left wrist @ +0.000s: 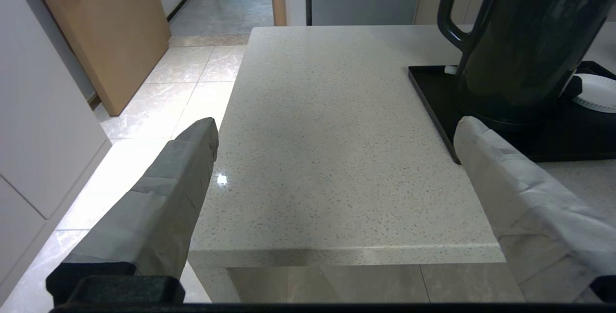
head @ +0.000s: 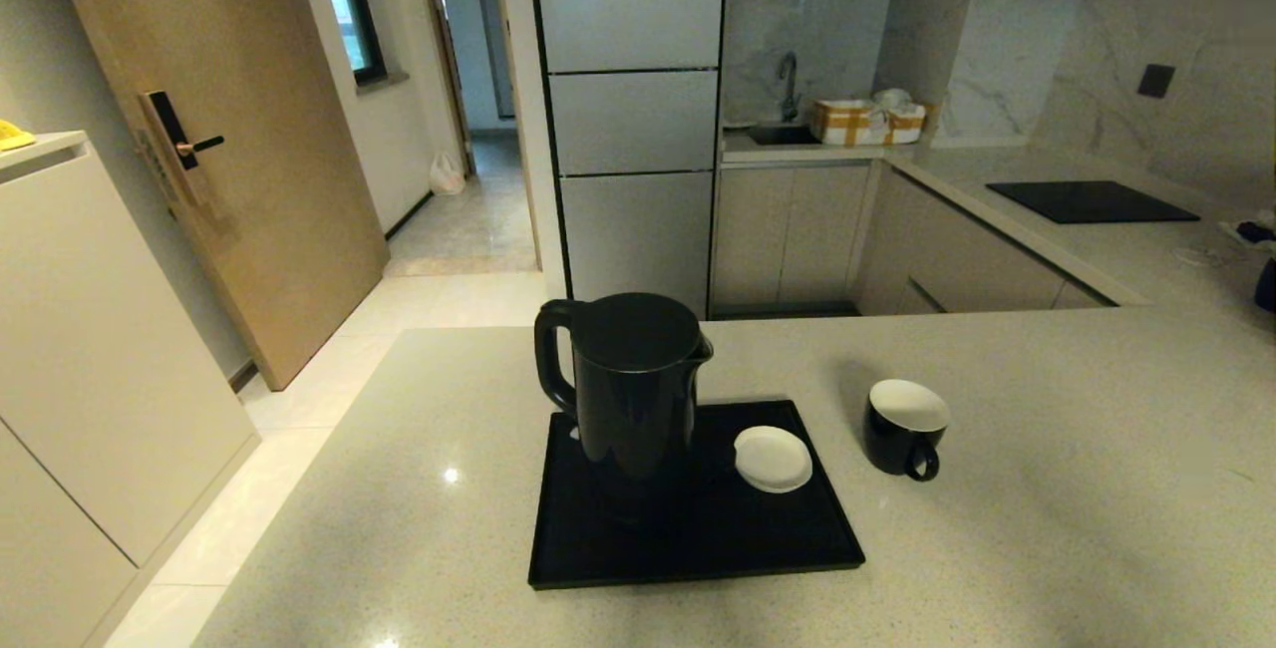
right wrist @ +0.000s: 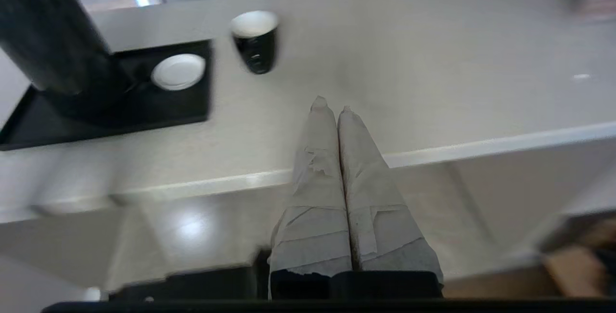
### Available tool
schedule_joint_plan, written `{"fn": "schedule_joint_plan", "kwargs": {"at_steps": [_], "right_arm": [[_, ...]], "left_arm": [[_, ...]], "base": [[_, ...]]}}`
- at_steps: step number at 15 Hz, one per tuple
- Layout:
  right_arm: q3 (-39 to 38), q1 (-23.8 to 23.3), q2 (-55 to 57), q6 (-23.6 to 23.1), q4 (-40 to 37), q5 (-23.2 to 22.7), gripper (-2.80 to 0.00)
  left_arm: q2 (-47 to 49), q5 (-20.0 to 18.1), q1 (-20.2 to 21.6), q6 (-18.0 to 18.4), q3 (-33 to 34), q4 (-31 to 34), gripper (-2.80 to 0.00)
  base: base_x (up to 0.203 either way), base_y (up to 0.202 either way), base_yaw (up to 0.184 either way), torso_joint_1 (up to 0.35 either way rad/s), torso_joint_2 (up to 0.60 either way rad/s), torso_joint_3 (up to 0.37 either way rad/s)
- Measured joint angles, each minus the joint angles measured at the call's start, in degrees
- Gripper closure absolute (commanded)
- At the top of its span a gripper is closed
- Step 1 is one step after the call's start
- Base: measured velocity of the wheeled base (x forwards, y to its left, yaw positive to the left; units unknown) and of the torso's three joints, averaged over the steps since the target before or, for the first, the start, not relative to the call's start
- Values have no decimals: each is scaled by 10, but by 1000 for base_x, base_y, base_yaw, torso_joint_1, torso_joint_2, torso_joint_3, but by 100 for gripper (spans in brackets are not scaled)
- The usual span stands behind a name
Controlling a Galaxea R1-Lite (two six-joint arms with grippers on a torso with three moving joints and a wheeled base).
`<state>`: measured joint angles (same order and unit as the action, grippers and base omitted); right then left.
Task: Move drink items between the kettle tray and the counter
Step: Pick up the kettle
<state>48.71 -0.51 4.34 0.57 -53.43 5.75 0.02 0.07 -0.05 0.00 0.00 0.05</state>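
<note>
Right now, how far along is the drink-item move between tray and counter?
Looks done: the black cup stands on the counter, right of the tray, apart from it. In hand: nothing; the right gripper is shut and empty near the counter's front edge, and the left gripper is open and empty. Possibly left: the kettle and white saucer remain on the tray.

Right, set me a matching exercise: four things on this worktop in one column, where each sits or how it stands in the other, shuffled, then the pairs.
Things:
1. kettle
2. cup
3. saucer
4. right tool

Places or states:
A. on the counter, right of the tray
B. shut, empty, near the counter's front edge
C. upright on the tray's left half
D. flat on the tray, beside the kettle

Pairs: 1-C, 2-A, 3-D, 4-B
</note>
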Motion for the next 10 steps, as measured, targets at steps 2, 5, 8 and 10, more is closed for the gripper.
{"fn": "schedule_joint_plan", "kwargs": {"at_steps": [2, 5, 8, 10], "right_arm": [[-139, 0, -22, 7, 126, -18, 0], [-367, 0, -37, -13, 380, -43, 0], [-471, 0, -43, -39, 553, -61, 0], [-482, 0, -44, -30, 529, -62, 0]], "left_arm": [[0, 0, 0, 0, 0, 0, -280], [0, 0, 0, 0, 0, 0, -280], [0, 0, 0, 0, 0, 0, -280], [0, 0, 0, 0, 0, 0, -280]], "base": [[0, 0, 0, 0, 0, 0], [0, 0, 0, 54, -164, -88], [0, 0, 0, 0, 0, 0], [0, 0, 0, 0, 0, 0]]}}
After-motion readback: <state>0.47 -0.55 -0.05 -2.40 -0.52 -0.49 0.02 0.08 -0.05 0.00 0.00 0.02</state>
